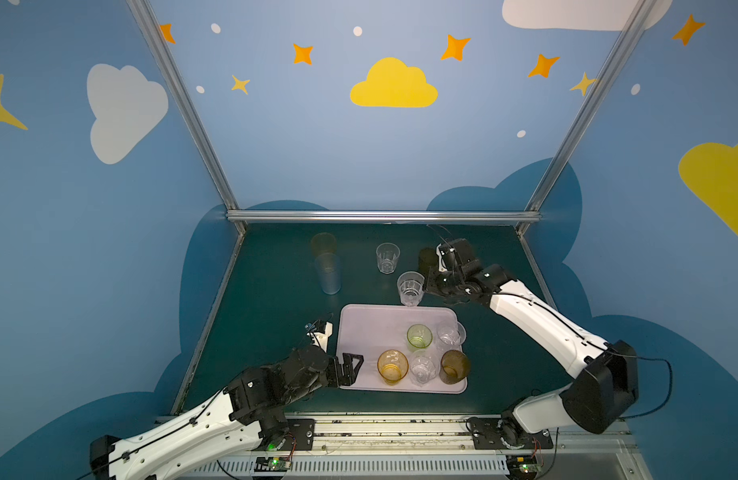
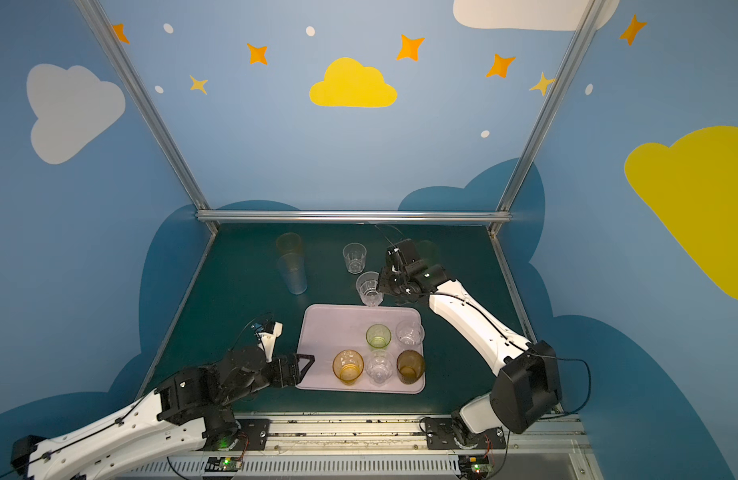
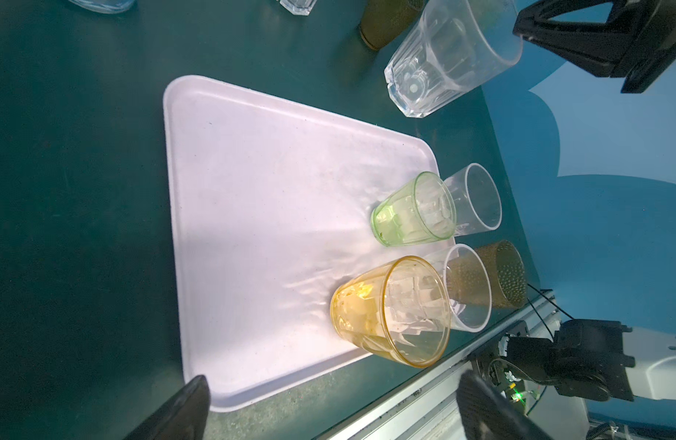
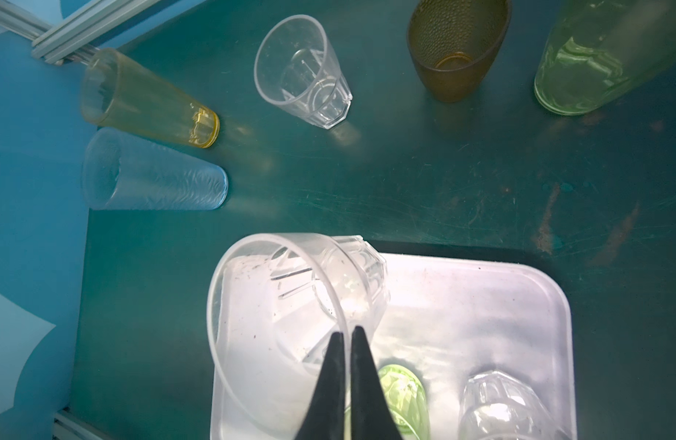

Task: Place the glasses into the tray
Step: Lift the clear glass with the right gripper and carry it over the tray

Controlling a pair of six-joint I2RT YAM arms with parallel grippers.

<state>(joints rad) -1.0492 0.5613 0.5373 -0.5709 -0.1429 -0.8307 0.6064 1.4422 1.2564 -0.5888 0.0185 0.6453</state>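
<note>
The lilac tray (image 1: pixel 371 336) (image 2: pixel 334 332) lies at the table's middle front. Along its right and near sides stand a green glass (image 1: pixel 419 336), an amber one (image 1: pixel 392 366), a brown one (image 1: pixel 454 366) and two clear ones (image 1: pixel 449 336) (image 1: pixel 423 368). My right gripper (image 1: pixel 424 286) (image 4: pixel 347 332) is shut on the rim of a clear faceted glass (image 1: pixel 410 288) (image 4: pixel 310 297), which hangs upright over the tray's far edge. My left gripper (image 1: pixel 352 370) (image 3: pixel 334 379) is open and holds nothing, at the tray's near left corner.
On the table behind the tray stand a clear glass (image 1: pixel 387 257), a tall blue glass (image 1: pixel 329 274) and a tall orange one (image 1: pixel 323 243). A brown glass (image 4: pixel 456 49) and a tall green glass (image 4: pixel 595 64) stand by the right arm.
</note>
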